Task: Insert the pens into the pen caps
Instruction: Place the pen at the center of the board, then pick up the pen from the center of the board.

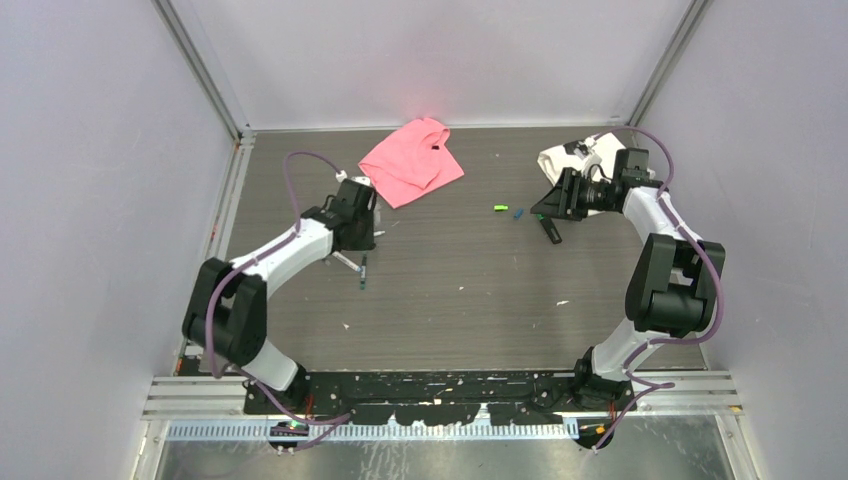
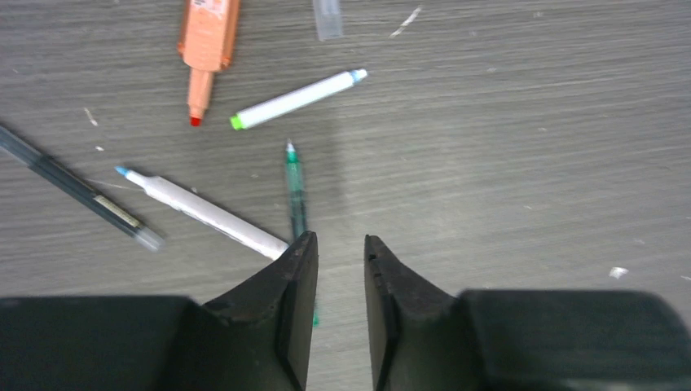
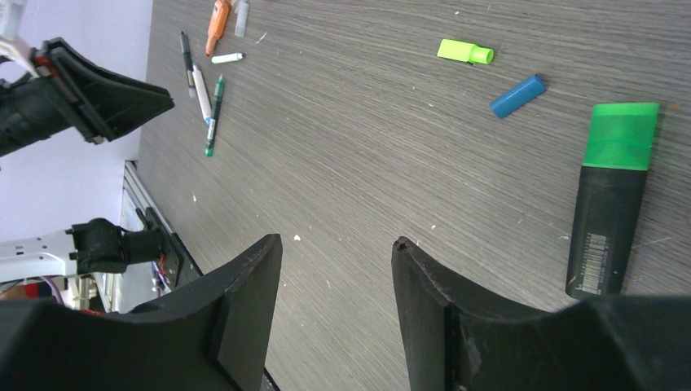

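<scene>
In the left wrist view several pens lie on the table: an orange marker (image 2: pixel 204 41), a white pen with a green tip (image 2: pixel 297 98), a slim green pen (image 2: pixel 295 191), a white pen with a blue tip (image 2: pixel 204 213) and a dark pen (image 2: pixel 77 191). A clear cap (image 2: pixel 327 18) lies beside the orange marker. My left gripper (image 2: pixel 341 240) is open a little and empty, just above the green pen's near end. My right gripper (image 3: pixel 336 242) is open and empty. A black highlighter with a green end (image 3: pixel 613 212), a blue cap (image 3: pixel 517 95) and a bright green cap (image 3: pixel 464 52) lie ahead of it.
A pink cloth (image 1: pixel 410 160) lies at the back middle of the table, and a white cloth (image 1: pixel 575 155) at the back right behind my right arm. In the top view the green cap (image 1: pixel 501 208) and blue cap (image 1: pixel 518 212) sit mid-table. White specks dot the wood.
</scene>
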Robot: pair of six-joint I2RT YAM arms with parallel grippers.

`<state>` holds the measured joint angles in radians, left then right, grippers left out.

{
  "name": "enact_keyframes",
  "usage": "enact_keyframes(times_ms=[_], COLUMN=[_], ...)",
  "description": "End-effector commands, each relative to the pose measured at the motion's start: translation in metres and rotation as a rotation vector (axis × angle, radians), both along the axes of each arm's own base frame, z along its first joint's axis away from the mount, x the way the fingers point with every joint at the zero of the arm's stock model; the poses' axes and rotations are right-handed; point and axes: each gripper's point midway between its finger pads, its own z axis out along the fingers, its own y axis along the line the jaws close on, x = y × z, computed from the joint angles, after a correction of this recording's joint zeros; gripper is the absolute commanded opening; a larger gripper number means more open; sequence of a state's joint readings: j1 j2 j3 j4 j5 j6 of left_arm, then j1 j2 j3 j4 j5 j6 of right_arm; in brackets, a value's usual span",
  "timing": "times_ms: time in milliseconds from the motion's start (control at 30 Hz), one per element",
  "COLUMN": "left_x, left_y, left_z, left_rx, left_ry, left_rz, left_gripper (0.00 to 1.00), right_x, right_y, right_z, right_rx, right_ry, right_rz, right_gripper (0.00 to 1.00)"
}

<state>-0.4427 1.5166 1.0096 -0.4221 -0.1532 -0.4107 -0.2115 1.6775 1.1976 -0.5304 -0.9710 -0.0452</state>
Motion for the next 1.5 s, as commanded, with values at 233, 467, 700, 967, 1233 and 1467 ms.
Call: enact_keyframes(times_ms=[233,467,700,967,1233,1467], left_x=[0.017,0.019,0.016,0.011,0.003,0.004], left_y=[0.007,-0.002,0.006,0.009,0.005,-0.006], left_z=[-0.020,-0.036,-0.050,-0.062,-0.074,-0.070], left_rx=[0.122,0.110,0.153,0.163,0.134,0.070], left_ry=[0.095,0.143,0.179,0.215,0.256,0.252], left_rz=[-0.002,-0.029,-0.012,-0.006,-0.001,-0.009], left_gripper=[0.31,0.31,0.31,0.26,0.23,0.04], right_x=[0.001,0.002,0.002,0.002,0.002,0.001], right_y=[0.003,0.005,0.007,0.011,0.012,0.013], right_z=[0.017,0.016,0.013,0.012,0.012,0.012], right_rx=[0.020,0.031,0.034,0.037,0.037,0.040], right_ry=[-0.069,-0.063,-0.059,-0.059,-0.057,-0.057], right_rz=[0.001,0.002,0.011,0.022,0.025,0.027], right_gripper=[0.58,0.58,0.58,0.58,0.58,0.58])
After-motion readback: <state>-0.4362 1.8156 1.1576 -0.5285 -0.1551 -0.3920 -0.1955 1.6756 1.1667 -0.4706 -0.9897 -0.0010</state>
